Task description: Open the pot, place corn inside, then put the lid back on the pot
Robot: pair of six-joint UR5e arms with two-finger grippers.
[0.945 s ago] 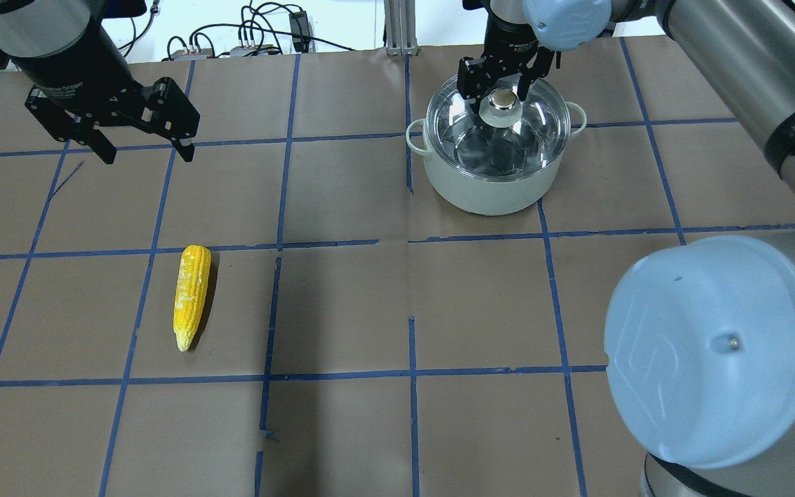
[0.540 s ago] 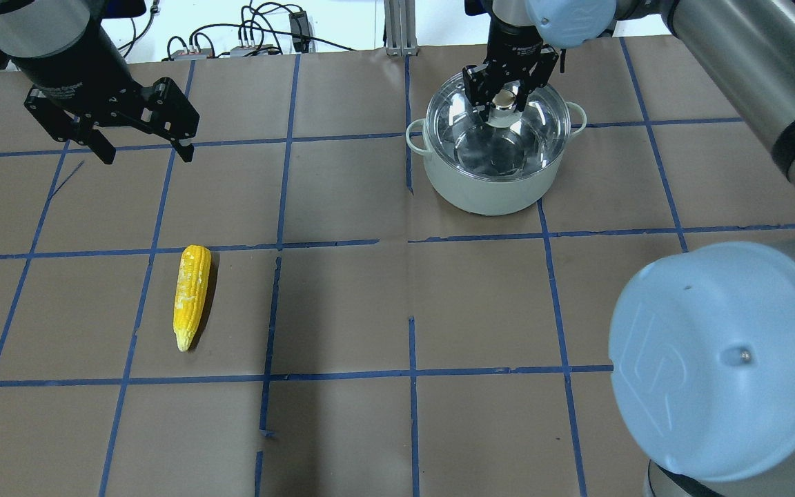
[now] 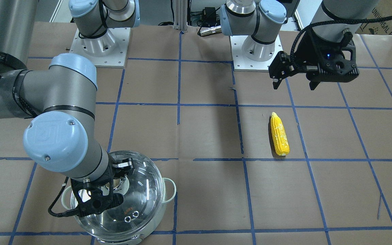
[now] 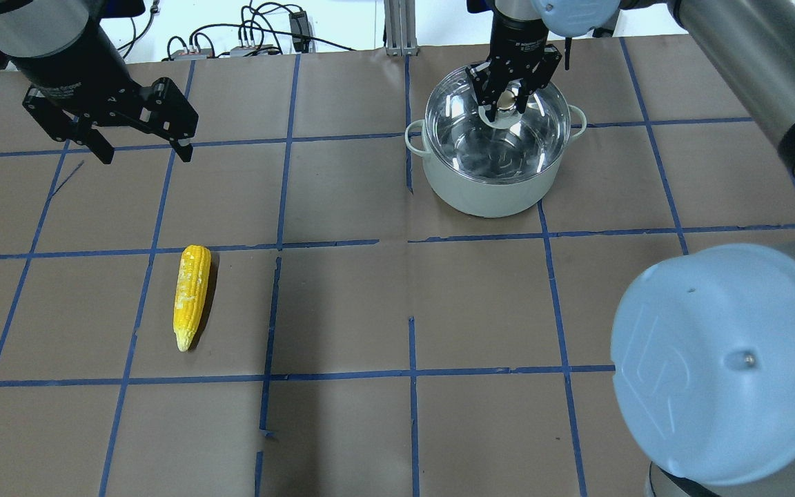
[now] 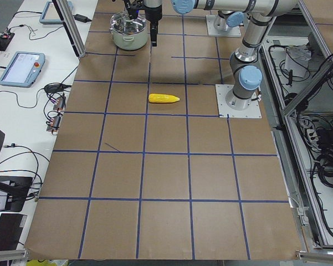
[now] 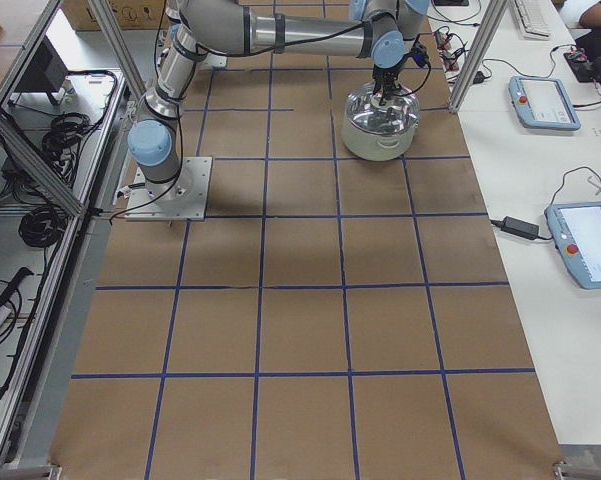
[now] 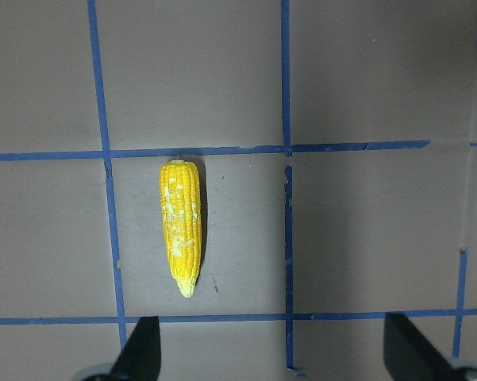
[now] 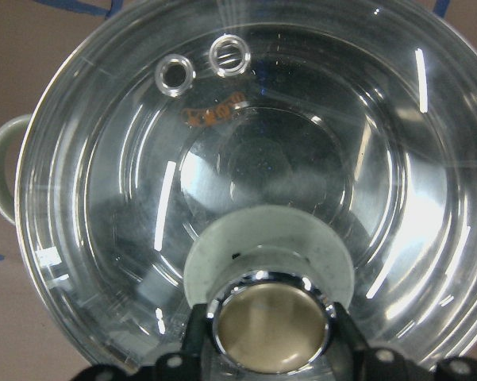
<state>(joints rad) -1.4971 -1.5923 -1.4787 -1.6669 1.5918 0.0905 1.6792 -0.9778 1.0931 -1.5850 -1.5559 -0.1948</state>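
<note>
Right pincer (image 4: 506,108) closed onto lid (image 4: 470,134); corn (image 4: 192,293) lengthwise, tip toward robot.

This is a robotics lab. Two industrial arms (image 3: 60,102) are bolted through white mounting plates (image 3: 119,54) onto a large table (image 4: 342,193) that is covered in brown paper and marked into squares with blue tape (image 4: 411,373). Aluminium frame posts (image 5: 71,30) stand at the table's edges. Touchscreen teach pendants (image 6: 545,102) lie on a white side bench (image 6: 540,330), and cables (image 4: 259,27) and a black power brick (image 6: 510,226) trail around the rig.
</note>
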